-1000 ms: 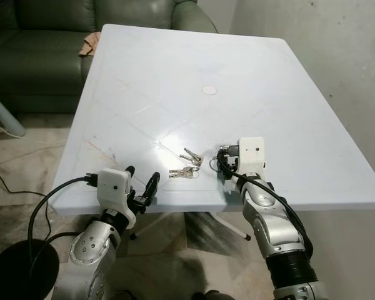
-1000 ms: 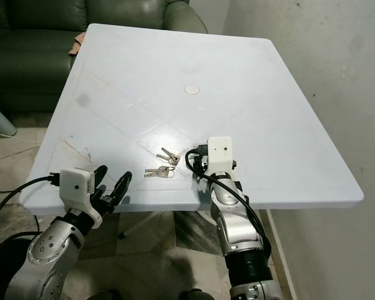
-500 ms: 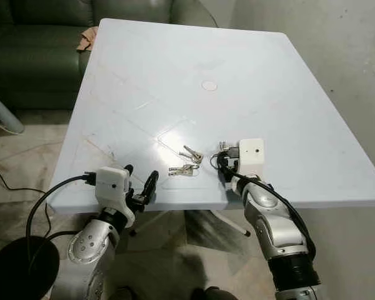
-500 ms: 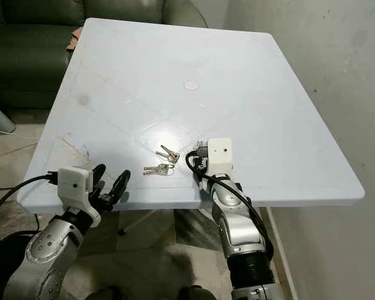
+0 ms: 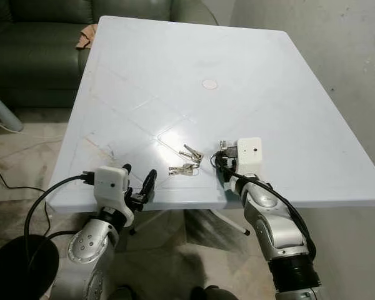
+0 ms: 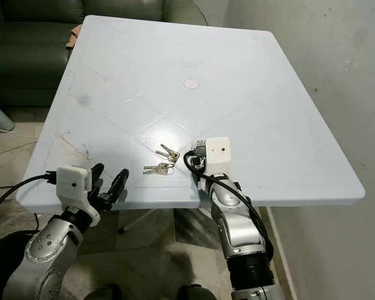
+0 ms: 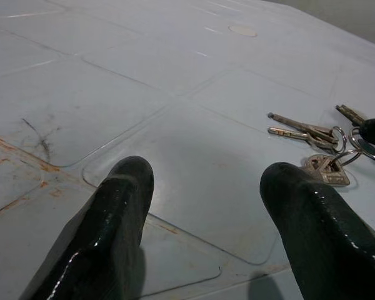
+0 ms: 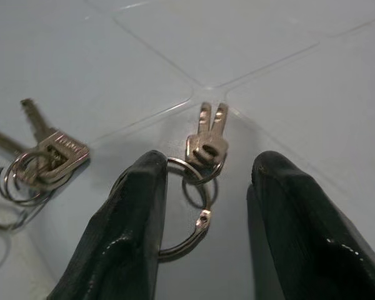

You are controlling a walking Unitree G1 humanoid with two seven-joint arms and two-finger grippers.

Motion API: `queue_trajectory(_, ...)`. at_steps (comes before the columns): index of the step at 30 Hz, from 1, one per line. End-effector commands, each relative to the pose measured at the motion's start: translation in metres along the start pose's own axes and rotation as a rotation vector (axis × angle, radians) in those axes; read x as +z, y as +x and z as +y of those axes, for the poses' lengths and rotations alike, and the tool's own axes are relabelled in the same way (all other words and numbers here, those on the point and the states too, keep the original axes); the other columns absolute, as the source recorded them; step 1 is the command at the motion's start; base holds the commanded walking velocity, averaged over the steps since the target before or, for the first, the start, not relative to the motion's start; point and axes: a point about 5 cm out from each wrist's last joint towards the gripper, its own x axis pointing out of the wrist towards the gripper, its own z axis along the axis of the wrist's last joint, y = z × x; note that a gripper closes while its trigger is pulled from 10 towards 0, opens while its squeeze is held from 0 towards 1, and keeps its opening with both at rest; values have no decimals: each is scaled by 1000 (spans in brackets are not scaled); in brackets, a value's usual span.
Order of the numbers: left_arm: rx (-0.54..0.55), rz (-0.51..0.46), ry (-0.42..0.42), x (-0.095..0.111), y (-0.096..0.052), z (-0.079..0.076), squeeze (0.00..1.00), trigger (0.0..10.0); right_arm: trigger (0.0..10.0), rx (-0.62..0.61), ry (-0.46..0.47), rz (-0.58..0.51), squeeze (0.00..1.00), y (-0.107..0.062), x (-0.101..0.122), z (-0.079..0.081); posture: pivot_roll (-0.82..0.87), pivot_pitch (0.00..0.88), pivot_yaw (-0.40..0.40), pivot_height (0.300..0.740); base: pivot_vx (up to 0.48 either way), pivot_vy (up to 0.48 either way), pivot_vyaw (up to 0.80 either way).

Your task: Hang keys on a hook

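Two bunches of keys lie on the white counter (image 5: 175,75), near its front edge. The first bunch of keys (image 5: 189,162) rests flat between our two arms. The second bunch (image 8: 206,147), two small keys on a wire ring (image 8: 184,206), lies just beside it on the right side, directly at our right pincer (image 8: 203,206).

Our right pincer is released, with its two black fingers (image 8: 128,231) spread apart. In the right wrist view the ring reaches behind the left finger and shows on both sides of it, while the two small keys point away from the pincer. The fingers stand low at the counter surface, but we cannot tell if they press on it.

Our left pincer (image 5: 137,184) is at the front edge of the counter, near the first bunch but apart from it. It is also released, with a wide gap between its fingers (image 7: 112,231), and it holds nothing.

Behind the counter we see a dark green sofa (image 5: 31,50), and a small round mark (image 5: 209,84) sits in the middle of the counter.
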Motion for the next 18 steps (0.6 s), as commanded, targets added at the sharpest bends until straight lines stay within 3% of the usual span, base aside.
queue_trajectory(1,11,-3,5,3,-2,1,0,10000,10000,19,11,14,0,-3,0,1,-43,197,-104,724,0,0,0)
queue_trajectory(7,14,-4,5,3,-2,1,0,10000,10000,31,14,23,0,-3,-1,4,-41,199,-104,724,0,0,0)
queue_trajectory(8,14,-4,5,3,-2,1,0,10000,8824,31,12,23,0,-3,-1,4,-41,199,-104,724,0,0,0)
queue_trajectory(11,15,-4,4,3,-2,1,0,10000,8824,31,10,23,0,-4,-1,4,-41,199,-104,724,0,0,0)
queue_trajectory(12,16,-4,5,3,-2,1,0,10000,1529,30,8,25,0,-4,-2,4,-40,199,-105,724,0,0,0)
queue_trajectory(14,23,-6,6,3,-2,2,0,10000,196,25,10,25,0,-3,-1,4,-38,199,-107,724,0,0,0)
queue_trajectory(18,27,-6,8,3,-2,2,0,10000,0,24,14,20,0,-2,1,4,-37,199,-109,724,0,0,0)
